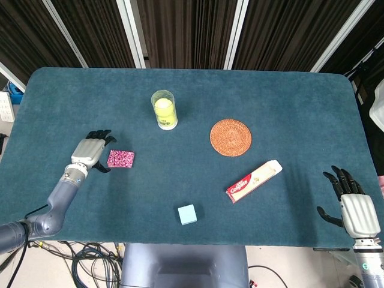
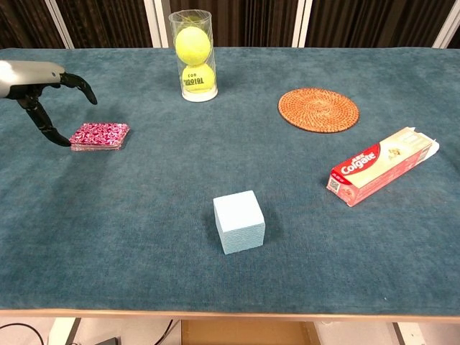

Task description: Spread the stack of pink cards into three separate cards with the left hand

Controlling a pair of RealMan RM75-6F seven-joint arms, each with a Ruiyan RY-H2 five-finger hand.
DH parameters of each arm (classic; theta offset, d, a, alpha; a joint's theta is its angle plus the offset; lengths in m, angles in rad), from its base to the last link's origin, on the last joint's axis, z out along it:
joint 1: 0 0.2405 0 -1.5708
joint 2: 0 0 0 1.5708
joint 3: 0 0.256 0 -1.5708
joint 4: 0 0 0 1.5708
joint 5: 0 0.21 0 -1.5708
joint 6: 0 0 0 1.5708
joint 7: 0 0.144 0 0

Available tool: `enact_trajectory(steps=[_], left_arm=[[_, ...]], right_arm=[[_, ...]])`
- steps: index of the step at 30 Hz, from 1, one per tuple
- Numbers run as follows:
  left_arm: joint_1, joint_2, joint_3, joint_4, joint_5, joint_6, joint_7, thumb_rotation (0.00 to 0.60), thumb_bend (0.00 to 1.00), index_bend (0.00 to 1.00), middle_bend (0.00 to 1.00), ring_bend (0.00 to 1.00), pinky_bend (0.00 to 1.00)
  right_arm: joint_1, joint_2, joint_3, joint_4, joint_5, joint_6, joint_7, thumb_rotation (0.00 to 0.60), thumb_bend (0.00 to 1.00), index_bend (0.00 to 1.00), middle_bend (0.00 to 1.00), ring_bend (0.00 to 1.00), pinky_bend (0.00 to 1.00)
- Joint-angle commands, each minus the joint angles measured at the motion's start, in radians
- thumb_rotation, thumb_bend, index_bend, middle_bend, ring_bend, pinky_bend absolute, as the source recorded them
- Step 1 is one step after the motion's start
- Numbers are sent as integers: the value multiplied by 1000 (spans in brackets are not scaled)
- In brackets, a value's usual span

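The stack of pink cards lies flat and squared-up on the left part of the teal table, somewhat toward the near side, with its patterned face up; in the chest view the stack shows as one neat pile. The left hand's fingers are spread wide and hold nothing: the dark upper fingertips arch above the far-left edge of the pile, while the thumb reaches down so its tip sits at the stack's left corner, touching it or just shy of it; the pictures do not settle which. The left hand itself is just left of the cards, palm turned toward them, and its grey forearm runs back toward the near-left table edge.

The right hand hovers at the near-right corner of the table, well apart from everything else, fingers splayed and holding nothing; it does not show in the chest view.

A clear tube of tennis balls stands upright toward the far side, to the right of the cards. A round woven coaster lies right of centre. A toothpaste box lies at a slant near the coaster, on its near-right side. A light blue foam cube sits alone near the front edge, about midway across
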Motion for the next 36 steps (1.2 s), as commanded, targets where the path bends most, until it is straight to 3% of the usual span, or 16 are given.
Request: enact_trajectory(steps=[1, 15, 36], left_arm=[[-8, -7, 4, 6, -4, -3, 1, 600, 94, 309, 121, 0, 0], [-62, -70, 25, 66, -37, -24, 8, 600, 162, 362, 124, 0, 0], [-98, -53, 53, 36, -85, -17, 20, 600, 183, 404, 135, 0, 0]], right_arm=[[0, 0, 1, 0, 0, 1, 0, 600, 215, 148, 37, 46, 194], [0, 1, 4, 3, 8, 1, 7, 600, 215, 149, 37, 46, 194], [5, -3, 3, 4, 7, -6, -1, 600, 215, 152, 37, 46, 194]])
